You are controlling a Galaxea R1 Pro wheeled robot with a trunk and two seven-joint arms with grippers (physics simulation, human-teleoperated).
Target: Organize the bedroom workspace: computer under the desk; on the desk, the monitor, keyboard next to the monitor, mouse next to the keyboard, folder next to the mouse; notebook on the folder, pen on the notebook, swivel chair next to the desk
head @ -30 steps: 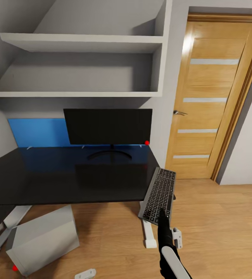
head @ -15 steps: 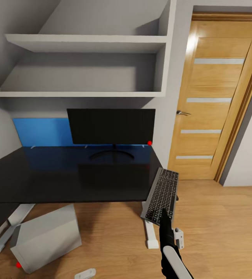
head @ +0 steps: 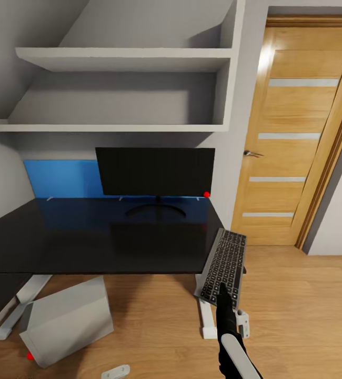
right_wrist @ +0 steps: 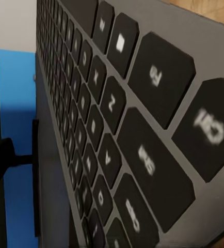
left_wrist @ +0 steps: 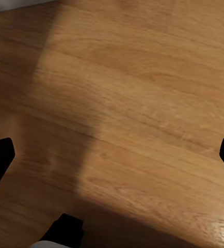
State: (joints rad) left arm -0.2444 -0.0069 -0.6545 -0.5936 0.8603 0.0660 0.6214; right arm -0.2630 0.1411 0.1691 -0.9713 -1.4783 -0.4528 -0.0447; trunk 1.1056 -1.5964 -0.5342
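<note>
From the head camera: right gripper pinches the near end of the keyboard, held aloft just off the desk corner, likely for placing beside the monitor; computer sits below. Framing has drifted leftward since earlier. Left wrist: left gripper spread over bare floor. Right wrist: keys close-up, gripped.

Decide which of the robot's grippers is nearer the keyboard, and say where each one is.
Right. The right gripper is at the near end of the keyboard, holding it beside the desk. The left gripper hangs open over bare floor.
</note>
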